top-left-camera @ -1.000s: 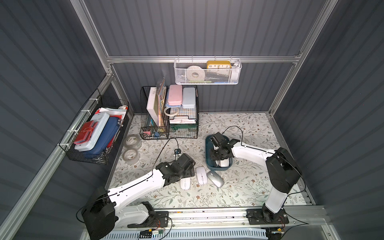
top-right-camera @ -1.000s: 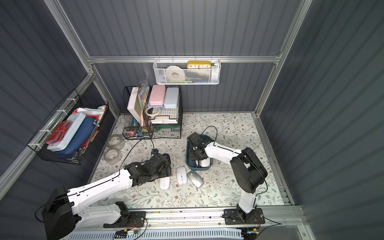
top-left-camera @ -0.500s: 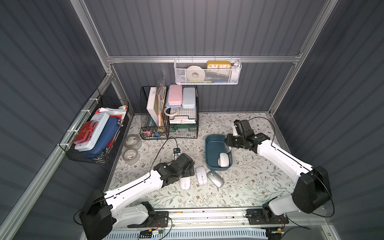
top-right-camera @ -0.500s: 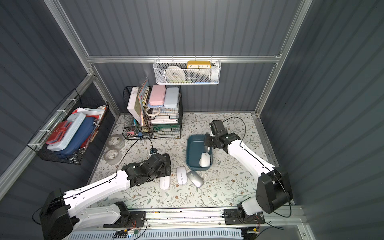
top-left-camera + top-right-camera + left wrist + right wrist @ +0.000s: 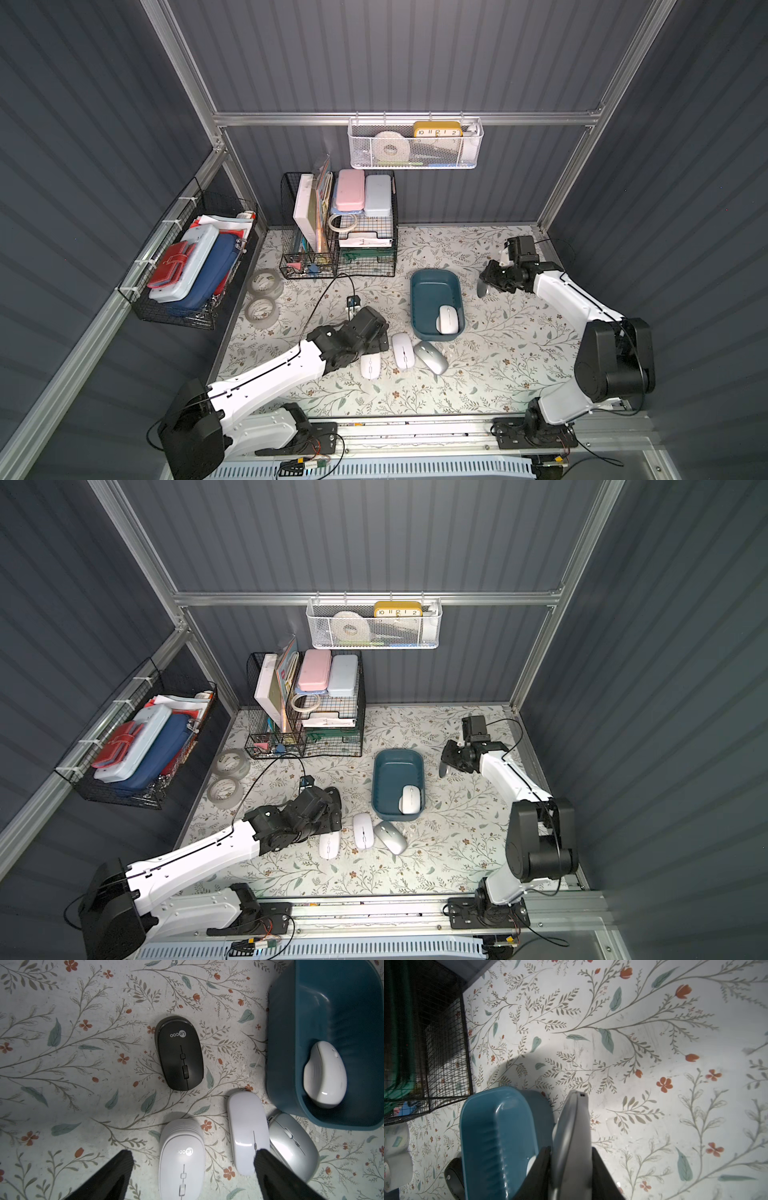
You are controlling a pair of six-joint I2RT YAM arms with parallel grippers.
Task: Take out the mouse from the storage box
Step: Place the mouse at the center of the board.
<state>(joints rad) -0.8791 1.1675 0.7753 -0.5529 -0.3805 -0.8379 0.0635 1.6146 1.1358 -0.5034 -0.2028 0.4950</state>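
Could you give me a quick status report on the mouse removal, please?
Left gripper open above the mice on the mat. Right gripper shut on a grey mouse, lifted beside the storage box. One white mouse lies inside. Nothing blocks it.

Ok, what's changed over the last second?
The right gripper came up out of the storage box and swung away to the right, shut on a grey mouse. The left gripper opened a little wider. The white mouse in the box and the mice outside it stayed put.
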